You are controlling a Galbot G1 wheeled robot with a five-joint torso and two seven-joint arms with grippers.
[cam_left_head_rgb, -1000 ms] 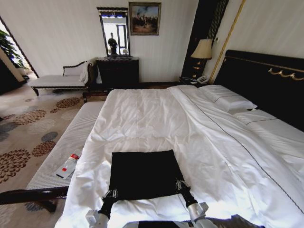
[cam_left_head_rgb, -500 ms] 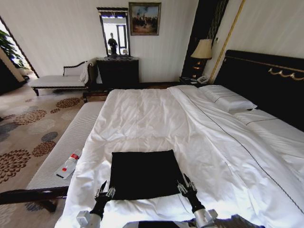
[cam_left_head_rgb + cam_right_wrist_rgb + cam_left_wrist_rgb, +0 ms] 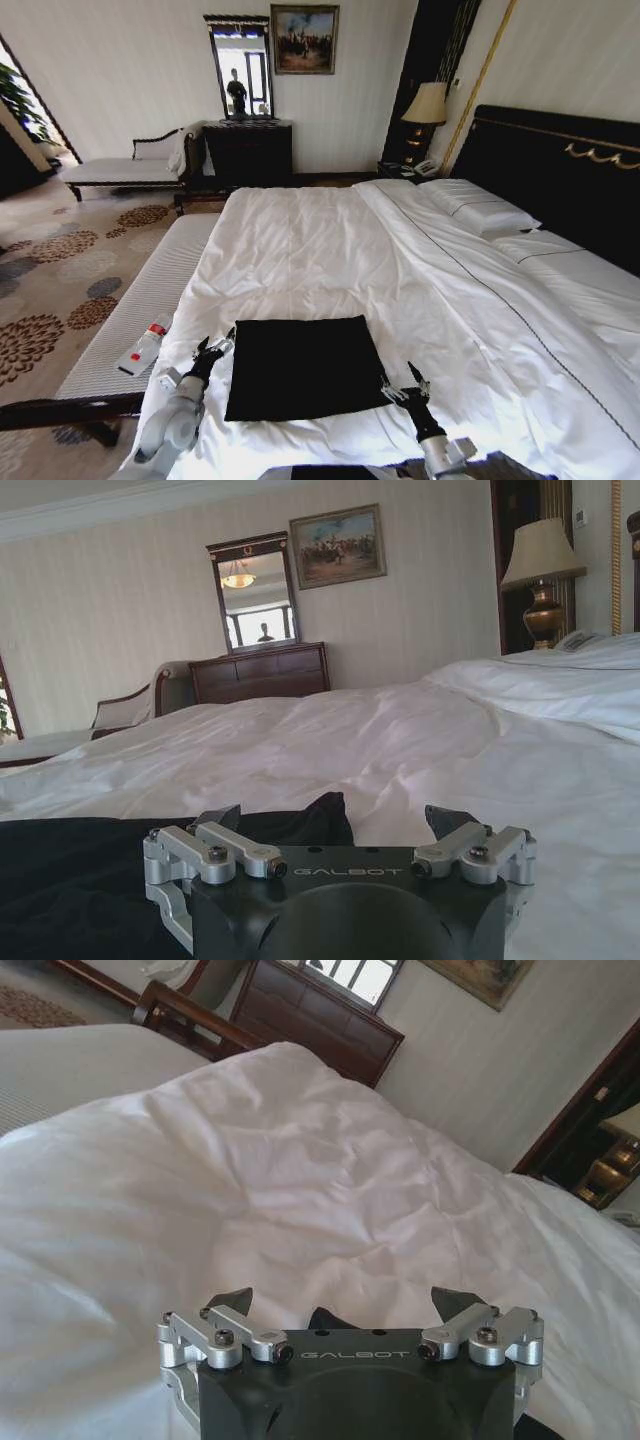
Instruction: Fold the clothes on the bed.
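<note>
Both grippers, left (image 3: 213, 349) and right (image 3: 415, 384), have let go of the shirt's (image 3: 302, 367) near edge and swung outward, jaws apart and empty; shirt lies lower centre on the bed (image 3: 330, 250), a flat rectangle, fold apparently done.

We cannot find any lettering on the black T-shirt (image 3: 303, 366), folded into a plain dark rectangle (its sleeves are tucked out of sight). The bed (image 3: 470, 300) runs past the head view's right edge, and the mirror (image 3: 240, 66) reflection is too small to read.
</note>
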